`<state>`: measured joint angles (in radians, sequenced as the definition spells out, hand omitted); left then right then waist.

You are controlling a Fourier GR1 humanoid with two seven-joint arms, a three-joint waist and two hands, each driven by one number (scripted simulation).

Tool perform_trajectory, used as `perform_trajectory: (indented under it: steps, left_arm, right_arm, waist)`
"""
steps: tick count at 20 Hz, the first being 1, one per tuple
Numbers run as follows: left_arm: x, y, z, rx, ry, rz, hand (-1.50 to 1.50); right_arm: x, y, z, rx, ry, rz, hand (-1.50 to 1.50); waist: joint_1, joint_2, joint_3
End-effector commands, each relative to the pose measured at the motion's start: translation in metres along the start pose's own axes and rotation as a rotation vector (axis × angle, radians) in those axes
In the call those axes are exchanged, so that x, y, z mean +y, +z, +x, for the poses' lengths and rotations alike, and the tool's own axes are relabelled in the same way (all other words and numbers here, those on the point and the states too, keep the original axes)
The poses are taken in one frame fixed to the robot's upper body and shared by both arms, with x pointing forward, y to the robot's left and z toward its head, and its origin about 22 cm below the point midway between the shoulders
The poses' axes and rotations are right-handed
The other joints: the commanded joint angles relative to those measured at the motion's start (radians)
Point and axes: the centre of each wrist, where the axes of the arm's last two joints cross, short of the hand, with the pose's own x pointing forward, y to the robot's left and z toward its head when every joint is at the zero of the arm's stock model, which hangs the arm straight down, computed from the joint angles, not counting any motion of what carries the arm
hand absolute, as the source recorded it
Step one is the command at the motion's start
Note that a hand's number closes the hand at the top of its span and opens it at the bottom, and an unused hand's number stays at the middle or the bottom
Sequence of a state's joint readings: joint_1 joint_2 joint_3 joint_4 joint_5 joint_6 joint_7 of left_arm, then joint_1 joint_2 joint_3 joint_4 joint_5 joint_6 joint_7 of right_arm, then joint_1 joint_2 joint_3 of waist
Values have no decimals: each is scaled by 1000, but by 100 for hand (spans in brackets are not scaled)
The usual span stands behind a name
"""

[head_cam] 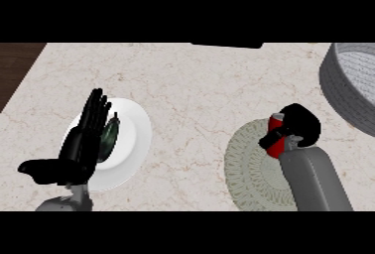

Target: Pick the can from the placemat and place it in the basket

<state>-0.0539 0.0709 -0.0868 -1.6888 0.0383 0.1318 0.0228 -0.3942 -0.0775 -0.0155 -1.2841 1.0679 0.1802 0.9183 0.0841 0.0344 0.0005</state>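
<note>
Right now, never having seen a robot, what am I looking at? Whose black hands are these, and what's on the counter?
One picture, taken as from the robot's head, looking steeply down at a counter. The grey forearms with black hands are its own. The left hand rests open, fingers up, in front of a white plate bearing a dark green thing. The right hand is curled round a red can over a round placemat. A grey basket stands at the far right.
</note>
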Motion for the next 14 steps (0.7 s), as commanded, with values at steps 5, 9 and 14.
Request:
perform_trajectory:
  steps: [5, 9, 14]
  left_arm:
    - [-11, -9, 8, -35, -1, -55, 0]
    - [-11, -12, 4, -23, 8, -47, 0]
    - [-3, -8, 5, -2, 8, -33, 0]
  right_arm:
    - [-37, -51, 30, 127, -51, -187, 150]
    - [-43, -50, 52, 58, -190, -312, 150]
    - [-70, -42, 81, -28, -413, -476, 150]
  waist:
    - [57, 21, 4]
    - [42, 18, 4]
    - [32, 2, 3]
